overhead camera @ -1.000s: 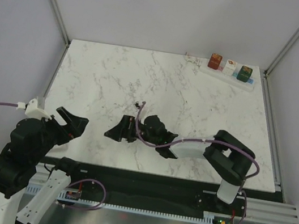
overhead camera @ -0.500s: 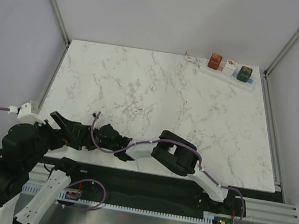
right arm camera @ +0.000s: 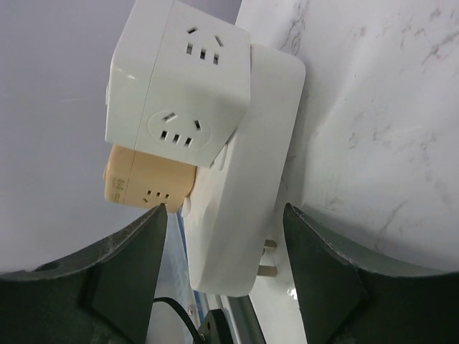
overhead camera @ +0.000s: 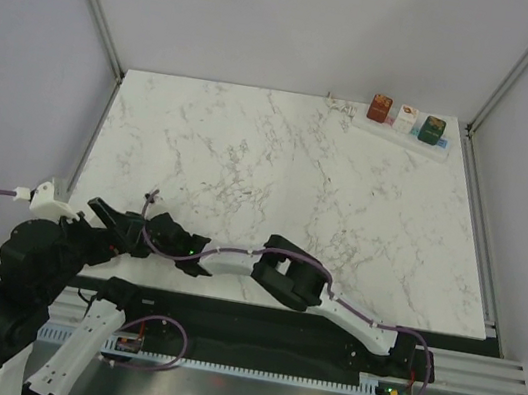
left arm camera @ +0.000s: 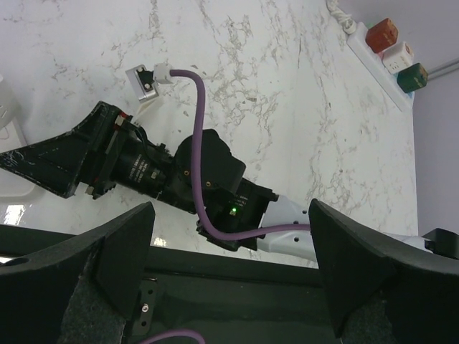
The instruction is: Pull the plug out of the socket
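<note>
The socket (overhead camera: 404, 132), a long white power strip, lies at the table's far right corner with a red, a white and a green cube plug on it, also in the left wrist view (left arm camera: 373, 61). Neither gripper is near it. My right arm stretches left along the near edge. Its gripper (right arm camera: 224, 215) is open around a flat white body (right arm camera: 244, 172) that carries a white cube (right arm camera: 179, 79) and a peach cube (right arm camera: 143, 183), with metal prongs (right arm camera: 269, 259) below. Gaps show on both sides. My left gripper (left arm camera: 229, 287) hangs wide open over the near edge, holding nothing.
The grey left wall and the table's metal frame rail (right arm camera: 240, 322) lie close behind the white body. The right arm's wrist and purple cable (left arm camera: 201, 179) cross directly in front of the left gripper. The left arm (overhead camera: 30, 260) covers the near left corner in the top view.
The right arm has swung from the middle of the table to the near left corner, now lying low along the front edge. The left arm has drawn back slightly to the left.
</note>
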Controlling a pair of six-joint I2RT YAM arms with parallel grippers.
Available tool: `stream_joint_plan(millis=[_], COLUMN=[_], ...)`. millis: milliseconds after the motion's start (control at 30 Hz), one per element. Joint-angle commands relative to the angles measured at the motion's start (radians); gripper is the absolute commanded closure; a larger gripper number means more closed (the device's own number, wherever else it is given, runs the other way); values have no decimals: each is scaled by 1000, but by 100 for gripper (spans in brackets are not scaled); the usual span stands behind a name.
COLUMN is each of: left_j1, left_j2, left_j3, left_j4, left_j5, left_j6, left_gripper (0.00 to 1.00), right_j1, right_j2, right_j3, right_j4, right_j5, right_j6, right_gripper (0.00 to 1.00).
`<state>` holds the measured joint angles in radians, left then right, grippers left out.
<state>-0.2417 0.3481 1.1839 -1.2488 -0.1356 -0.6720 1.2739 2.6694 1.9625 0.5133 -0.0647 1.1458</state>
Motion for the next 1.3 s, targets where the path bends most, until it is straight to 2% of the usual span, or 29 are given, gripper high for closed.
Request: stream_joint_plan(millis=[0, 200, 267, 433, 467, 533, 633, 700, 733, 833, 1133, 1267], left_j1=[4, 5, 4, 4, 4, 4, 4, 4, 4, 4, 4, 4], left_j2=[-11, -8, -8, 6, 11, 18, 26, 19, 14, -11, 71, 97], left_j3=[26, 39, 37, 11, 3, -4, -20, -33, -41, -56, -89, -125], left_j4=[18, 22, 25, 45, 46, 49, 49, 48, 46, 42, 55, 89], left_j5=[28, 39, 37, 47, 54, 56, 60, 59, 57, 47, 54, 90], left_j6=[31, 32, 34, 37, 38, 43, 46, 48, 43, 19, 18, 15], left_gripper=[5, 5, 5, 5, 5, 5, 5, 5, 5, 5, 6, 7], right_j1=[-21, -30, -31, -53, -57, -64, -73, -77, -77, -87, -160, -209], right_j2=[63, 139, 138, 110, 109, 106, 92, 58, 44, -23, -268, -393], right_j3=[103, 231, 227, 171, 162, 154, 122, 53, 32, -63, -356, -557], right_j4=[-120, -214, -217, -171, -156, -135, -53, 51, 74, 131, 159, 154], right_j5=[-44, -69, -66, -63, -72, -87, -112, -109, -103, -89, -102, -156], right_j6=[26, 42, 42, 45, 42, 37, 28, 23, 19, -9, -101, -167], right_gripper=[26, 29, 37, 45, 53, 56, 74, 81, 89, 100, 100, 100])
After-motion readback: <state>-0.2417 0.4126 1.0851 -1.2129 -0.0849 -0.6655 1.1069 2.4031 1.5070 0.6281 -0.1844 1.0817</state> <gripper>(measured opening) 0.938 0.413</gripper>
